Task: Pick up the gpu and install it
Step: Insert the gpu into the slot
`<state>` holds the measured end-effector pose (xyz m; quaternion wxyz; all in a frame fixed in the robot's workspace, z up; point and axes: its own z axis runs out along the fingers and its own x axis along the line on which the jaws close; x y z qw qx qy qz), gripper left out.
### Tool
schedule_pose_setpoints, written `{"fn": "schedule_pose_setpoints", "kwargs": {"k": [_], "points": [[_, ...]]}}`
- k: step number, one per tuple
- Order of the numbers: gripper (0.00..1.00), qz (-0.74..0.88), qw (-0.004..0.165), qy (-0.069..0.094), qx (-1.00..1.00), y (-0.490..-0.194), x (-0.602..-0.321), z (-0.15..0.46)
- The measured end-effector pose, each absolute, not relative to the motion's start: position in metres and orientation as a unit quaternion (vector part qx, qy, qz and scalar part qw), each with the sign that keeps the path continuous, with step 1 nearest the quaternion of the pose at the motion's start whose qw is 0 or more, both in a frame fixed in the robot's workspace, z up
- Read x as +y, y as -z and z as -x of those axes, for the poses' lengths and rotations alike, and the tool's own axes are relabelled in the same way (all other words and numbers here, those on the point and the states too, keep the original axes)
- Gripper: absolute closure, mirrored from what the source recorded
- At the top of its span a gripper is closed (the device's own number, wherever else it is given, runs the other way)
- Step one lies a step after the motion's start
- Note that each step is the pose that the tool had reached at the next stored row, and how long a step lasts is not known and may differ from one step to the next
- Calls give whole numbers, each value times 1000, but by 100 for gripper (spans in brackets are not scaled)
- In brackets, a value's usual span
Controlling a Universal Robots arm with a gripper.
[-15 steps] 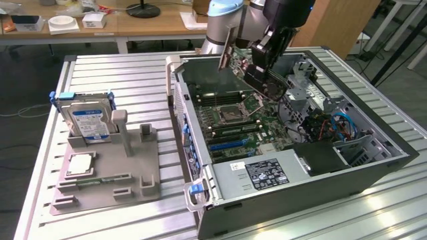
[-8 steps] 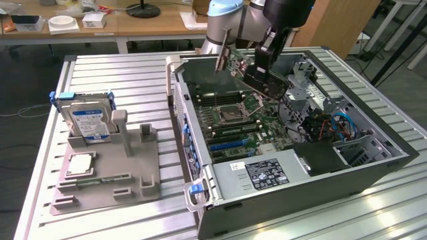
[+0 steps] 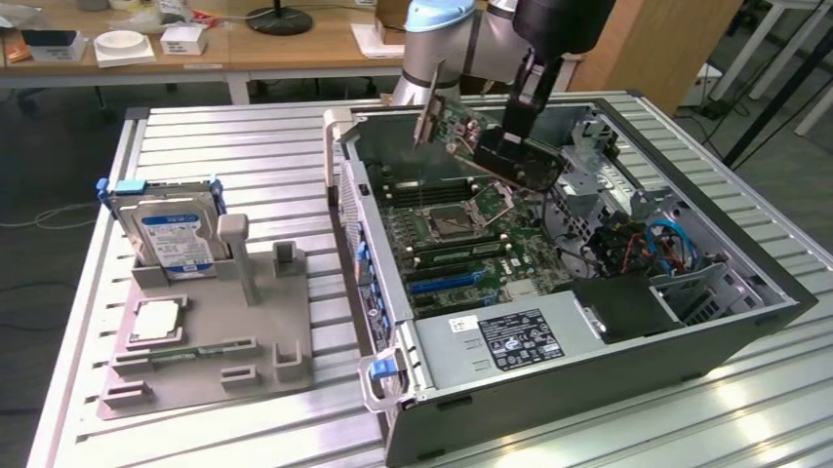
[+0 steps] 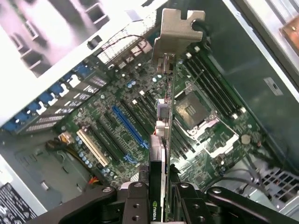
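Note:
My gripper (image 3: pixel 517 154) is shut on the gpu (image 3: pixel 471 129), a flat card with a green board face and a silver metal bracket (image 3: pixel 427 122) at one end. It hangs tilted above the open computer case (image 3: pixel 729 336), over the motherboard (image 3: pixel 450 229). In the wrist view the gpu (image 4: pixel 164 135) is edge-on between my fingers (image 4: pixel 135 203), its bracket (image 4: pixel 176 32) pointing away from me. Below it lie the motherboard (image 4: pixel 210 154) and a blue expansion slot (image 4: pixel 128 127), with a gap between card and board. That blue slot (image 3: pixel 450 283) sits nearer the power supply than the card.
On the exterior view's left, a grey fixture (image 3: pixel 215 341) holds a silver hard drive with a blue label (image 3: pixel 176 239), a processor chip (image 3: pixel 156 320) and a memory stick (image 3: pixel 195 353). Inside the case are a power supply (image 3: pixel 521 336), cables (image 3: pixel 657 244) and a drive cage (image 3: pixel 612 175).

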<state>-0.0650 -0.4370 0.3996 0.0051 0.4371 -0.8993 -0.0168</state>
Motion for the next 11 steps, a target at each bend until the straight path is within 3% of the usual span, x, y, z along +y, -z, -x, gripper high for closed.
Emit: {"fn": "schedule_pose_setpoints", "kwargs": {"k": [11], "points": [[74,-525,7,16,-851,-399,-437,65]]}}
